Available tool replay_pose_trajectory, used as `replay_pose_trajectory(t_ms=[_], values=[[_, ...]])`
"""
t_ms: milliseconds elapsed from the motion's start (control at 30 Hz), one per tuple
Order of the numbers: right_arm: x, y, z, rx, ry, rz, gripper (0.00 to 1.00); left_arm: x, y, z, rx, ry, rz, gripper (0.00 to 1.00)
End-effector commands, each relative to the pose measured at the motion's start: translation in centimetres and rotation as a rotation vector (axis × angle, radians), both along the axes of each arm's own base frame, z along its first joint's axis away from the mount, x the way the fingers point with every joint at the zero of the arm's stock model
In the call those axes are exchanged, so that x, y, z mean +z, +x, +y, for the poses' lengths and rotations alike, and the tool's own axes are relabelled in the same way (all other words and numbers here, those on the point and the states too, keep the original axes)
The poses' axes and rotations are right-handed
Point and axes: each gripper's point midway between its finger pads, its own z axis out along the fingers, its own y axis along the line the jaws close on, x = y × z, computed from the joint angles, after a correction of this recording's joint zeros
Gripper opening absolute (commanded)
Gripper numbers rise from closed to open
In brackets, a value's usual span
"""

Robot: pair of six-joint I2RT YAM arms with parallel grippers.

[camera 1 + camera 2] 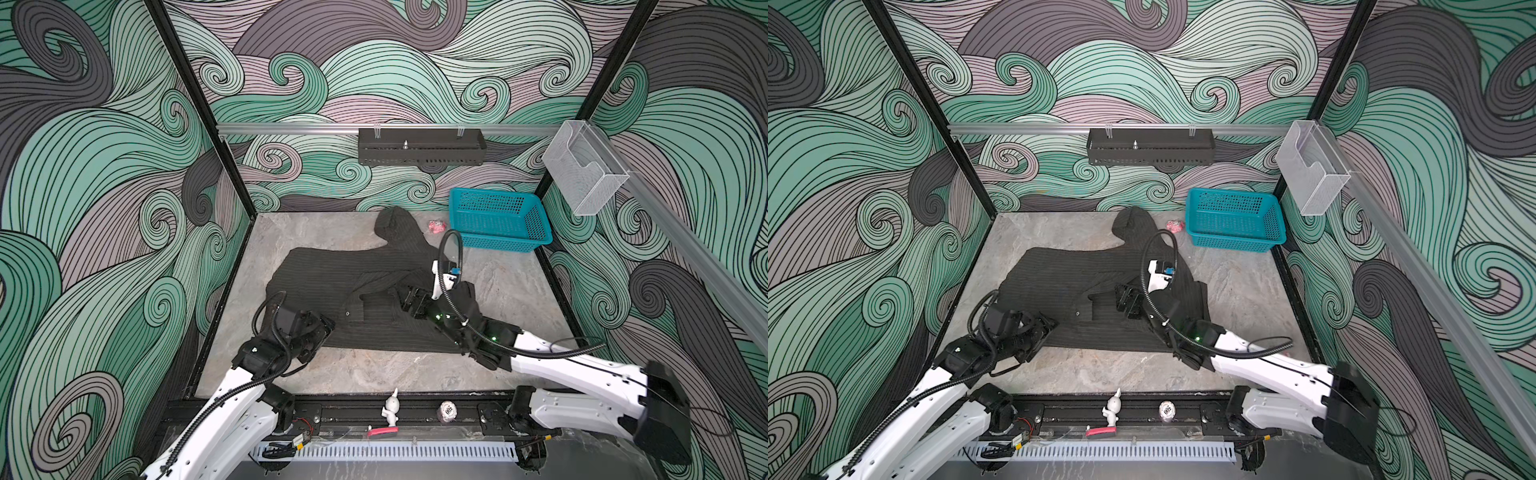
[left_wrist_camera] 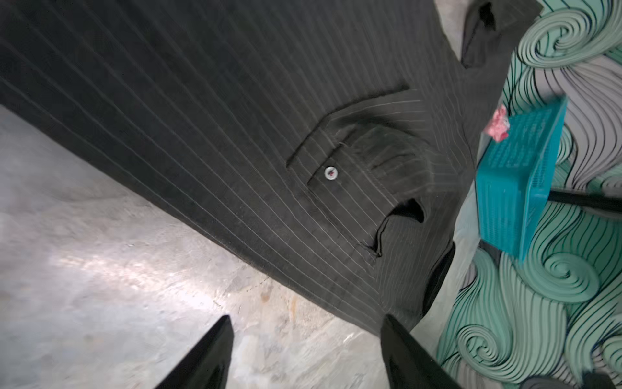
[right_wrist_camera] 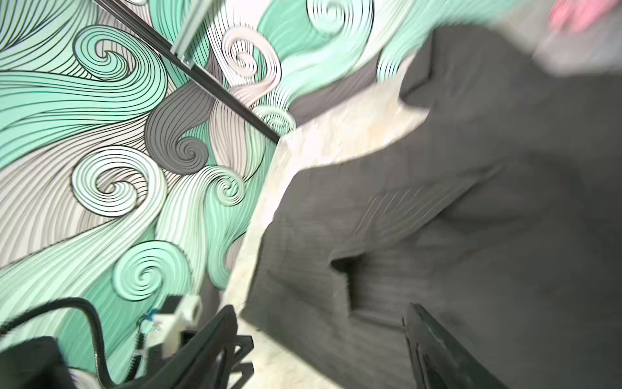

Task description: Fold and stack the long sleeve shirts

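Top views: charcoal pinstriped shirt spread flat, rumpled

The right wrist view is blurred: the shirt reads as flat grey, its pinstripes lost except in one small patch, and the small pink thing is a smear cut off at the corner. The frame edge cuts off all but the finger ends of the right pincer and the left pincer. In both top views the right arm covers the shirt's near right part. The small pink thing beside the basket is too small to name.
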Motion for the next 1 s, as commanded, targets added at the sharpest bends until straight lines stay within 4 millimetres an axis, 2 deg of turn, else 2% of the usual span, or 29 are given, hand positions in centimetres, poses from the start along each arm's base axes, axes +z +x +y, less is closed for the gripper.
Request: replay_pose_trajectory(t_ms=[0,133,300,400,633,833,967], values=[[-0.5,0.8,-4.2,-0.026,-0.267,-0.079,0.78,4.8,3.6,-2.9,0.174,-0.281,-0.192,0.74],[0.3,1.7,-6.6,-0.057,-0.264,-0.098,0.78,2.5,4.2,-5.2,0.283,-0.355,-0.174,0.75],[0.8,2.3,-7.9,-0.071,-0.254,-0.114,0.78,0.5,4.8,-7.0,0.392,-0.438,-0.170,0.75],[1.2,2.5,-8.2,-0.068,-0.239,-0.120,0.77,-0.2,4.7,-7.0,0.464,-0.457,-0.177,0.75],[1.6,2.5,-8.7,-0.052,-0.234,-0.128,0.77,-0.9,5.4,-5.7,0.591,-0.495,-0.234,0.80],[1.2,2.4,-9.2,-0.046,-0.233,-0.122,0.77,-2.4,6.4,-6.6,0.648,-0.556,-0.229,0.78],[1.2,2.4,-9.7,-0.054,-0.229,-0.124,0.76,-2.0,7.2,-7.2,0.668,-0.555,-0.250,0.79]])
